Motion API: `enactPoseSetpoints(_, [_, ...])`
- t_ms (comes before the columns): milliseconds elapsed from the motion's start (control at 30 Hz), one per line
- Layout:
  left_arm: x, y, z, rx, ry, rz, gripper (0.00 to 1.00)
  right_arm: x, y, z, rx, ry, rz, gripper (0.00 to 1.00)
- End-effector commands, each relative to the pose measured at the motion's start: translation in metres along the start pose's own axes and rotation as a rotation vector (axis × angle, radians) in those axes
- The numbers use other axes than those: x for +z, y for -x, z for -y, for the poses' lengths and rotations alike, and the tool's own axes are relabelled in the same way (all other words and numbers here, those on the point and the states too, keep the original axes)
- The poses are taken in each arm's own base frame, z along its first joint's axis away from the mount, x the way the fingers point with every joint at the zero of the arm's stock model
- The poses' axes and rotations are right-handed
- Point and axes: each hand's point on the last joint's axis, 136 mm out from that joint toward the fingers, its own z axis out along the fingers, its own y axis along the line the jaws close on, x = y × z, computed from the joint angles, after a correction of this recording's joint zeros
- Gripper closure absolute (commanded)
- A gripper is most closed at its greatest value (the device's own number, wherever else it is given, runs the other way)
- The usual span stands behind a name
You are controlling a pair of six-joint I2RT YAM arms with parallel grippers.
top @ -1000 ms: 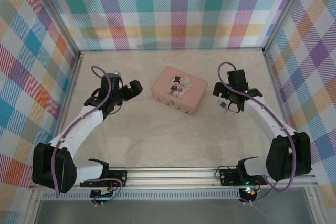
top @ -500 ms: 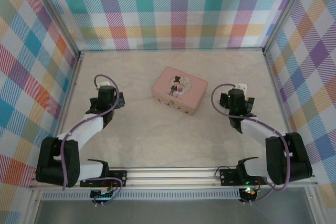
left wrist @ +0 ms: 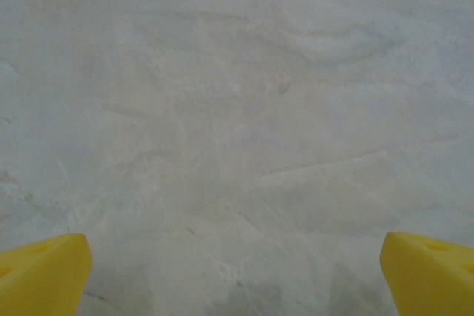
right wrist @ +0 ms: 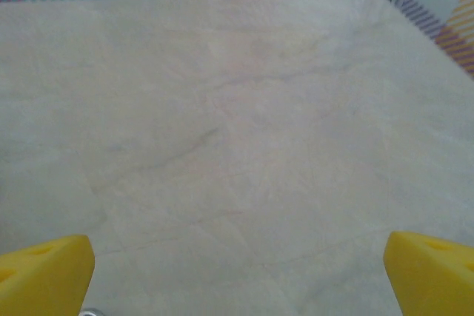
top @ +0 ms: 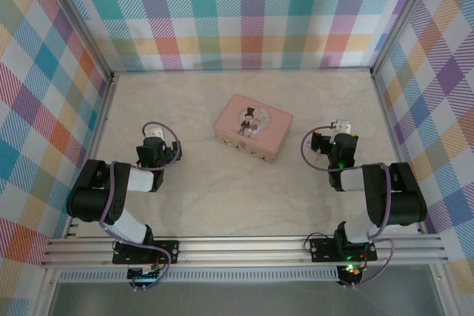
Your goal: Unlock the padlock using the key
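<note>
I count one desk (top: 222,190), one pink tin (top: 253,129) on it, two arms of mine, the left arm (top: 118,183) and the right arm (top: 378,186), two purple cables (top: 161,124), and four yellow fingers, two left fingers (left wrist: 43,275) and two right fingers (right wrist: 44,275).

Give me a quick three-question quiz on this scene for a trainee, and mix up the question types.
1. True or false: the left pincer is clamped on something.
2. What sits on the pale marbled table between the two arms? A) pink rectangular metal tin with a cartoon couple B) blue ceramic bowl C) red plastic cup
3. Fill in: the fingertips of the right pincer are coloured ____.
Key: 1 false, its jaws stand wide open over bare table; 2 A; 3 yellow.
</note>
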Motion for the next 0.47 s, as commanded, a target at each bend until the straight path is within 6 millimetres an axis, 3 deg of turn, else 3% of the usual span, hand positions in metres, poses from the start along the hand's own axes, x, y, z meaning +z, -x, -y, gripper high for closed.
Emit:
enactPoseSetpoints(0, [-0.0022,0.0358,0.0043,-0.014,-0.023,0.122,0.0,0.002,0.0172,-0.0112,0.029,0.078,0.046,0.0])
enactPoseSetpoints(433, [-0.0031,0.0361,0.0054,-0.011,-0.021,0.126,0.0,0.0045,0.0167,-0.014,0.027,0.093,0.033,0.0])
